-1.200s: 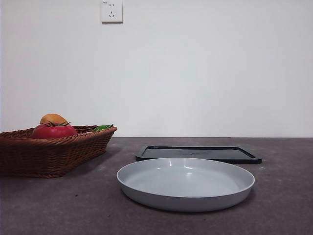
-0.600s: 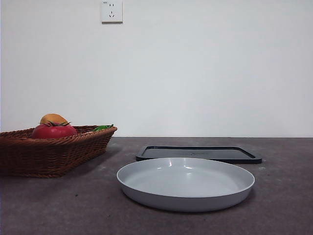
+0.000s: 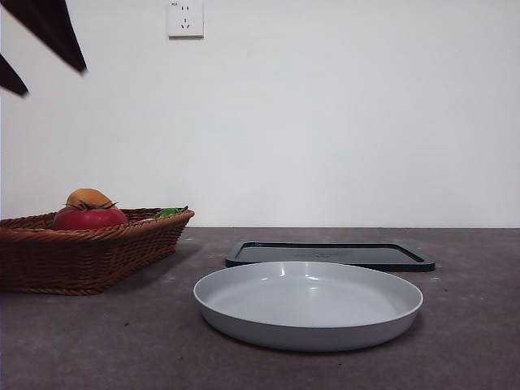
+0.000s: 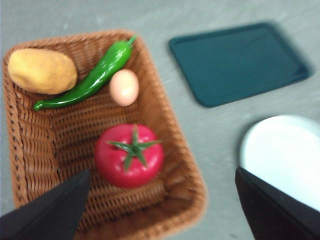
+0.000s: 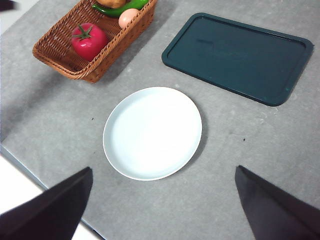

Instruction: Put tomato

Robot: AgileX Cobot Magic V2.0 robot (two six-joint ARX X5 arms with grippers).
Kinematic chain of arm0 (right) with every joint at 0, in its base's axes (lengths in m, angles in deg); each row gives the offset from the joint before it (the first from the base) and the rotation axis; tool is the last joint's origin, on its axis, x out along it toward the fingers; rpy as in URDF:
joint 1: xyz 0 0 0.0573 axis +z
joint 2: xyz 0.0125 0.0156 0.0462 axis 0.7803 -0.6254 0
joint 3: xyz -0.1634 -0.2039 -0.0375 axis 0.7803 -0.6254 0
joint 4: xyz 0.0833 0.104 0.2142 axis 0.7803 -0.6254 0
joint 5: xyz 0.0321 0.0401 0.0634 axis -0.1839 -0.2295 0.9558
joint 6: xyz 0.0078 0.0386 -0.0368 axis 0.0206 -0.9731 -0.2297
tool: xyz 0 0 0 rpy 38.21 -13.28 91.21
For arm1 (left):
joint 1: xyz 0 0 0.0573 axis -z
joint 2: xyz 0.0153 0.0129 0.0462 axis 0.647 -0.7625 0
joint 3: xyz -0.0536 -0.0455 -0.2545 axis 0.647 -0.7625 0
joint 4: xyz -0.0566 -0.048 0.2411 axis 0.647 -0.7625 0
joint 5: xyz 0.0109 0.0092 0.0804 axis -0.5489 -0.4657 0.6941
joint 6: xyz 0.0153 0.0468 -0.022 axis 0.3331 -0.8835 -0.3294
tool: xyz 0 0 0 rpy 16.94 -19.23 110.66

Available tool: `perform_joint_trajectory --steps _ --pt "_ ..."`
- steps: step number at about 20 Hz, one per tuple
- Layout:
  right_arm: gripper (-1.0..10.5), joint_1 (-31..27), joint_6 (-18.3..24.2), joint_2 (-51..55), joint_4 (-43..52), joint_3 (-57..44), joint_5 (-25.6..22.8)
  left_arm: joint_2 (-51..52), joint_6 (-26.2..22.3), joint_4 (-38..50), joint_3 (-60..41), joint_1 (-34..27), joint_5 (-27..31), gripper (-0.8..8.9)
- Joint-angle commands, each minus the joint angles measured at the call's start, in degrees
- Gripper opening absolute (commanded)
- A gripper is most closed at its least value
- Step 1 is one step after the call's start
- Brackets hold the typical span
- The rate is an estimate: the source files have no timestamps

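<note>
One wicker basket (image 4: 30,145) is sitting on the surface, holding one tomato (image 4: 129,156), one potato (image 4: 42,71), one green pepper (image 4: 90,80) and one egg (image 4: 124,87). One white plate (image 5: 152,132) and one dark tray (image 5: 239,56) are lying alongside.

Lab bench: bare wall (image 3: 341,122), socket (image 3: 185,18)

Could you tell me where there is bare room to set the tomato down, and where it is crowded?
Free: the white plate, the dark tray, and bare table between plate and basket. Crowded: inside the basket, around the tomato, pepper, egg and potato.
</note>
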Motion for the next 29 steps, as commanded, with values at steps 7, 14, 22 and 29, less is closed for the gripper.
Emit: perform_joint_trajectory --steps 7,14,22,29 --pt "4.5 0.24 -0.63 -0.33 0.55 1.2 0.2 -15.15 -5.44 8.96 1.25 2.32 3.21 4.69" --pt "4.5 0.24 -0.63 -0.33 0.52 1.2 0.22 -22.82 -6.38 11.89 1.22 2.34 3.28 4.69" --pt "4.5 0.24 -0.63 -0.33 0.48 1.2 0.24 -26.93 -8.52 14.4 1.22 2.34 5.88 4.69" --pt "4.5 0.24 -0.63 -0.33 0.52 1.2 0.24 -27.65 -9.38 14.23 1.22 2.34 6.25 4.69"
